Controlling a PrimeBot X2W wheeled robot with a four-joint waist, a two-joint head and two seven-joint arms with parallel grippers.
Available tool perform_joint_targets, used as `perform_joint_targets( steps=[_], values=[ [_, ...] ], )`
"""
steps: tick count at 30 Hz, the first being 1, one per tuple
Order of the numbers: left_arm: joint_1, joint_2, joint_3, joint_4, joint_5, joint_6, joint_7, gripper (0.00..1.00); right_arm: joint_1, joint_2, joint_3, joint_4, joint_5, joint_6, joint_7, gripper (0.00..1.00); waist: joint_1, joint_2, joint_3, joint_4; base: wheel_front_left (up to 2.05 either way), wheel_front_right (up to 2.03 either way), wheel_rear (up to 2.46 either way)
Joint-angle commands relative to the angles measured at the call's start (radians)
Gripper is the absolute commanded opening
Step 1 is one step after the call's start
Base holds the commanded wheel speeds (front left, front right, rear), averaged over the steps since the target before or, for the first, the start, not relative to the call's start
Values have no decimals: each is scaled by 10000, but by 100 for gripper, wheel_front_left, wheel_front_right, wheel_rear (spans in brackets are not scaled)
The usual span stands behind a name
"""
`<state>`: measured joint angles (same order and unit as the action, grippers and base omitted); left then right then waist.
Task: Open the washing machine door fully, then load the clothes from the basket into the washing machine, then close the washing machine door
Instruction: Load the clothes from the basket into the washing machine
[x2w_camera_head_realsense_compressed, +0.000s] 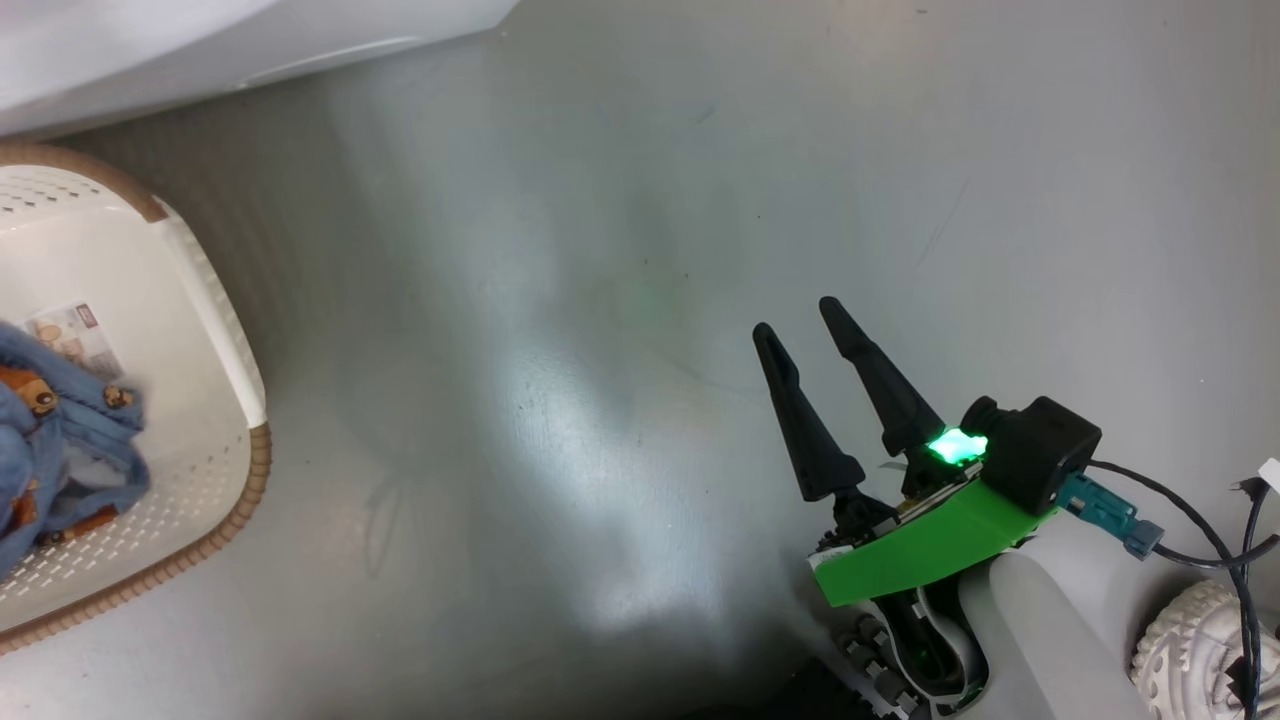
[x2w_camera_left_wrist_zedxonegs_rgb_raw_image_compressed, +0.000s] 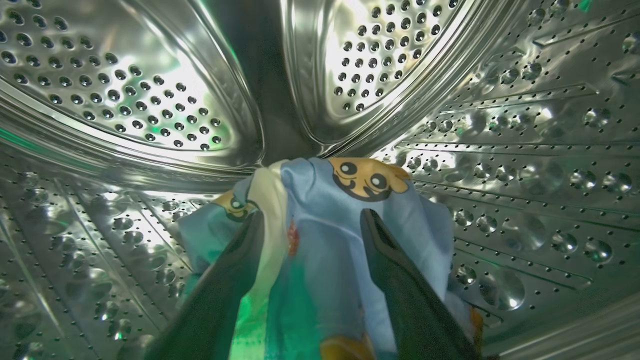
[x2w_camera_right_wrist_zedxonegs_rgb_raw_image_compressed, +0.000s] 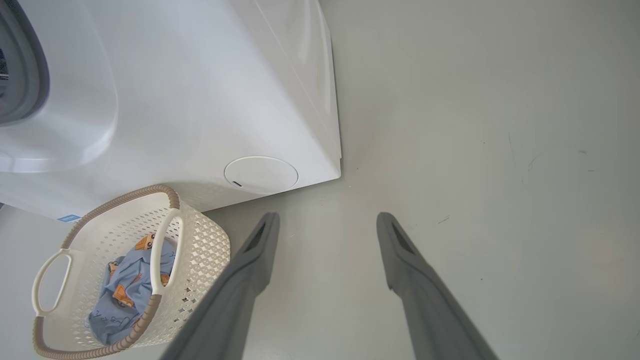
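Observation:
My left gripper is inside the washing machine's steel drum. Its fingers stand apart, open, with a light blue printed garment lying loose between them on the drum wall. More of the clothes lie in the cream basket on the floor at the left, also seen from the right wrist as a blue bundle in the basket. My right gripper hangs open over bare floor, to the right of the basket. The washing machine stands behind the basket. Its door is out of view.
The machine's white corner crosses the top left of the head view, with its round flap low on the front. Grey floor spreads between basket and right arm. A white wheel and black cables sit at the lower right.

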<state>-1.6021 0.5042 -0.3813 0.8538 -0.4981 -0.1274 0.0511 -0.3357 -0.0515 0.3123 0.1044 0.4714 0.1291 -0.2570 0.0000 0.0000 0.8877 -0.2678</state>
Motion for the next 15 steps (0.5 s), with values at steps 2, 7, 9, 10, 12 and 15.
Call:
perform_joint_targets(
  steps=[2, 7, 9, 10, 12, 15],
  values=[
    [89, 406, 44, -131, -71, -26, -115, 100, 220, 13, 143, -144, 38, 16, -48, 100, 0, 0, -58, 58, 0, 0, 0],
    [401, 212, 110, 12, -300, -19, -412, 100, 212, 13, -13, -141, 37, 16, -48, 100, 0, 0, -286, 222, 0, 0, 0],
    [575, 121, 101, 53, -358, -20, -575, 100, 211, 13, -93, -119, -5, 16, -48, 100, 0, 0, -423, 311, 0, 0, 0],
    [656, 74, 97, 79, -391, -20, -640, 100, 202, 13, -132, -109, -16, 16, -48, 100, 0, 0, -484, 354, 0, 0, 0],
    [836, -37, 125, 127, -502, -20, -792, 100, 170, 13, -211, -84, -38, 16, -48, 100, 0, 0, -607, 430, 0, 0, 0],
    [1167, -192, 61, 182, -549, -21, -1051, 100, 155, 13, -363, -9, -38, 16, -48, 100, 0, 0, -818, 564, 0, 0, 0]
  ],
)
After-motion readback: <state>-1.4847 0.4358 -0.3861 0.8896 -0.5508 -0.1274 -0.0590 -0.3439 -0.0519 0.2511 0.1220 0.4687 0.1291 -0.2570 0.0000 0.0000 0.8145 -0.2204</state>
